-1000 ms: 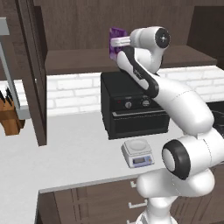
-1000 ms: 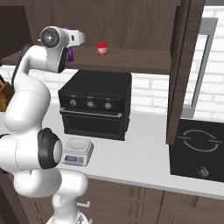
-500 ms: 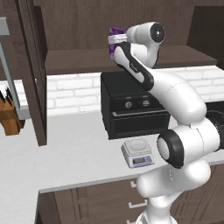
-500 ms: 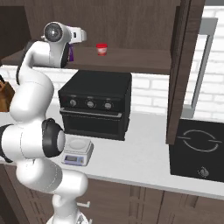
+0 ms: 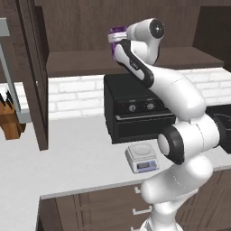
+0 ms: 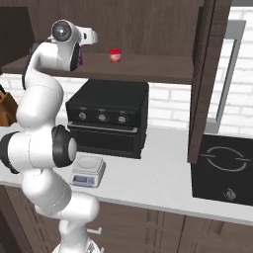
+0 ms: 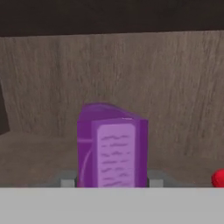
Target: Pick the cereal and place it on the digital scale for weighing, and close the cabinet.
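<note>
The cereal (image 7: 111, 146), a purple box, stands upright on the shelf of the open cabinet (image 5: 85, 63). My gripper (image 7: 112, 181) has its two fingertips (image 7: 68, 182) pressed against the box's left and right sides, shut on it. From the left base view the cereal (image 5: 118, 33) shows just ahead of the hand, above the oven. A purple sliver of the cereal (image 6: 79, 58) peeks from behind the wrist in the right base view. The digital scale (image 5: 141, 157) sits bare on the counter in front of the oven, also seen as the scale (image 6: 88, 170).
A red-and-white cup (image 6: 114, 55) stands on the same shelf right of the box. The black oven (image 6: 108, 116) sits under the shelf. Cabinet doors (image 5: 36, 67) (image 6: 205, 74) hang open on both sides. A knife block (image 5: 10, 119) is far left, a cooktop (image 6: 225, 168) far right.
The hand has pushed further into the cabinet up to the purple box, and the jaws have gone from wide open to closed against its sides.
</note>
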